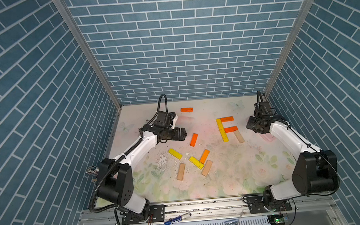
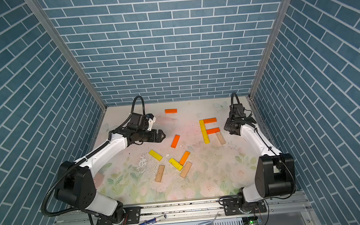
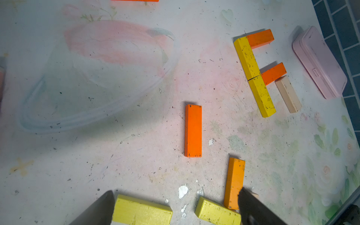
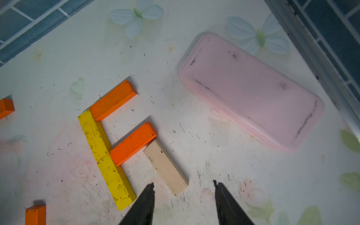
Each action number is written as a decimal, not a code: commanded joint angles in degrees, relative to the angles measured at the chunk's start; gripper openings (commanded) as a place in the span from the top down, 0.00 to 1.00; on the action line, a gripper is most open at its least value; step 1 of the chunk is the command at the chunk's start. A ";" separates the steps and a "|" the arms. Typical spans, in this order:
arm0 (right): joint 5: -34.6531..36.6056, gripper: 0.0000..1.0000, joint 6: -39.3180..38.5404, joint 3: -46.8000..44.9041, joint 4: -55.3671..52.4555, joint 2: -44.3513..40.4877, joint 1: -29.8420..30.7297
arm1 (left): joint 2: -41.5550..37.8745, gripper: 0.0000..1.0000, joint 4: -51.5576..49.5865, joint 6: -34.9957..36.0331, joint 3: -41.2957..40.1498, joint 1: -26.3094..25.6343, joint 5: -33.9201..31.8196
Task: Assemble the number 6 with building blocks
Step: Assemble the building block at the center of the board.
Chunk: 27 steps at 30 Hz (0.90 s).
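Several building blocks lie on the floral table top. At the right, two yellow blocks [image 1: 221,130] form a column. One orange block [image 1: 226,119] sits at its top and another orange block [image 4: 134,144] at its middle. A tan block [image 4: 165,167] runs down from the middle one's outer end. Loose blocks lie mid-table: orange [image 1: 193,139], yellow [image 1: 175,153], yellow [image 1: 196,162], orange [image 1: 204,156], and two tan [image 1: 181,171]. My left gripper [image 3: 175,191] hovers open above the loose blocks. My right gripper [image 4: 183,185] is open and empty, its fingertips just short of the tan block's end.
A lone orange block [image 1: 186,109] lies near the back wall. A pink rounded case [image 4: 251,91] rests by the right wall, partly under my right arm in both top views. Blue tiled walls close three sides. A blue pen [image 1: 176,219] lies on the front rail.
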 commanded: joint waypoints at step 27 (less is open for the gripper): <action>-8.76 0.34 -26.96 10.98 -9.63 22.93 3.46 | 2.26 0.01 -1.30 1.16 1.66 -1.16 -0.86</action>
